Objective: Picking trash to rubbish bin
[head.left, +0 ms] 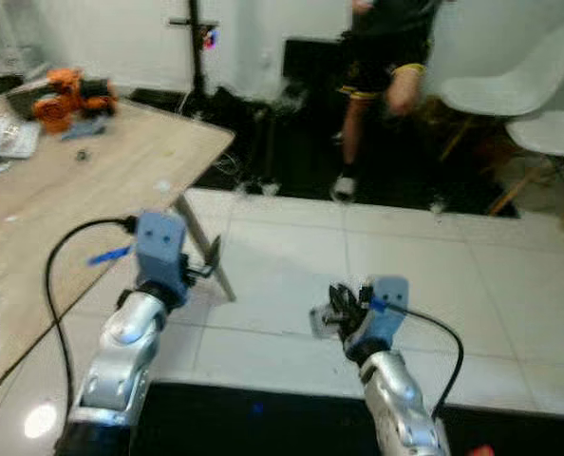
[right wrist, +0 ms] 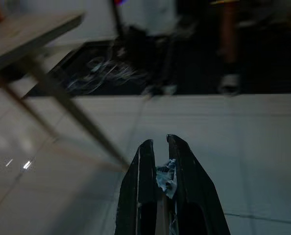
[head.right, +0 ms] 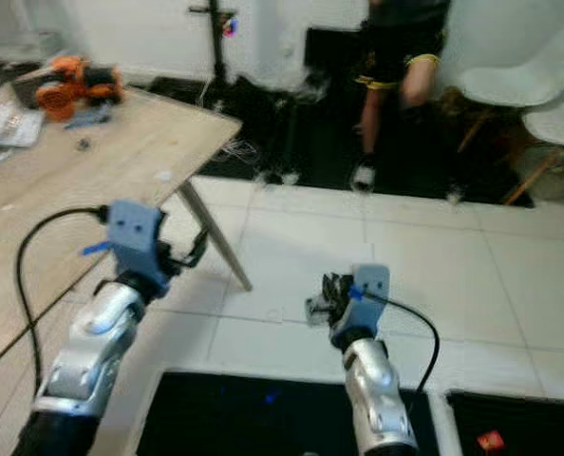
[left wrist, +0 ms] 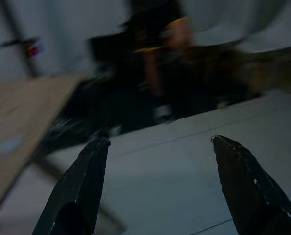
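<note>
Right gripper [right wrist: 159, 161] is clamped on the trash [right wrist: 165, 179]; left gripper [left wrist: 157, 147] gapes empty; no bin anywhere near.

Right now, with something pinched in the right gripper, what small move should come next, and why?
Probably keep the right gripper shut and carry on towards a bin. Its fingers are clamped on a small crumpled scrap of trash, held over white floor tiles, and I can't make out a rubbish bin nearby. The left gripper is open and holds nothing.
</note>
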